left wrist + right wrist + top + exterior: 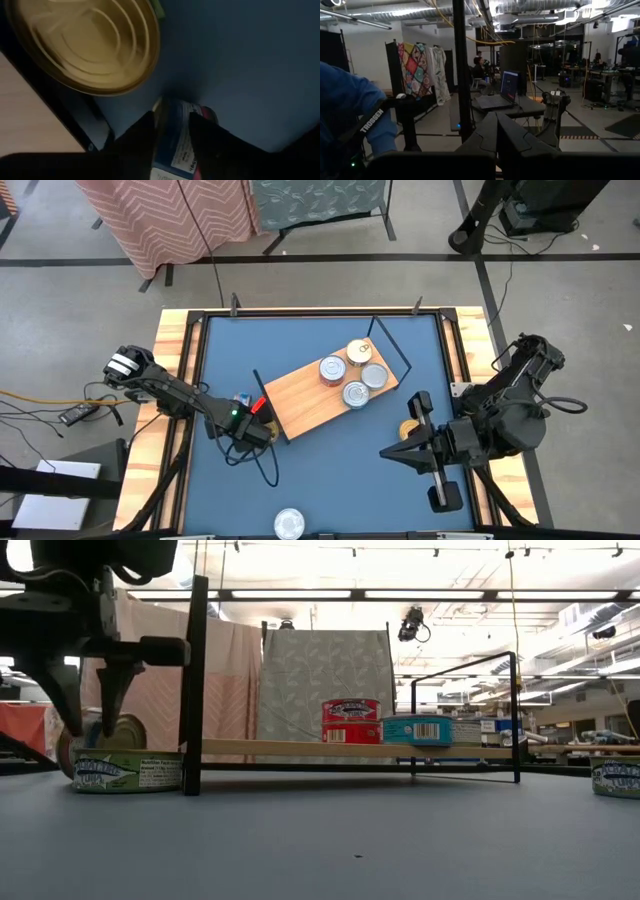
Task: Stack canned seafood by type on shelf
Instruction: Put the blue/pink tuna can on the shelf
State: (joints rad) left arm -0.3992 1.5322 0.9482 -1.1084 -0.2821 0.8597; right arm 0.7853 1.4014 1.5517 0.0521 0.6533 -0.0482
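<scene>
The shelf (305, 395) is a light-wood board with black wire end frames, lying slantwise mid-table. It carries several tins: three silver-lidded (333, 368) and one gold (359, 352). The low view shows red-labelled tins (350, 720) and a blue-labelled tin (417, 729) on the shelf (300, 749). My left gripper (245, 422) is at the shelf's left end, part open by a blue-labelled tin (172, 147). Beside it a gold-lidded (85, 40), green-labelled tin (125, 772) lies flat on the table. My right gripper (405, 442) is shut, hovering by a gold tin (408, 430). My left gripper has its two fingers apart, the blue-labelled tin beyond them, and the tin's side label (175, 150) shows in the gap. The fingers (62, 690) point down from above. The tin stands on edge, its lower end (185, 105) at the blue table; whether it touches, I cannot tell.
A silver-lidded tin (289, 523) sits at the table's near edge. A green-labelled tin (615, 778) lies flat at the right. The shelf's black end frame (195, 690) stands close beside my left gripper. A wooden rim (170, 380) borders the blue table. A person's blue sleeve (345, 115) shows beyond.
</scene>
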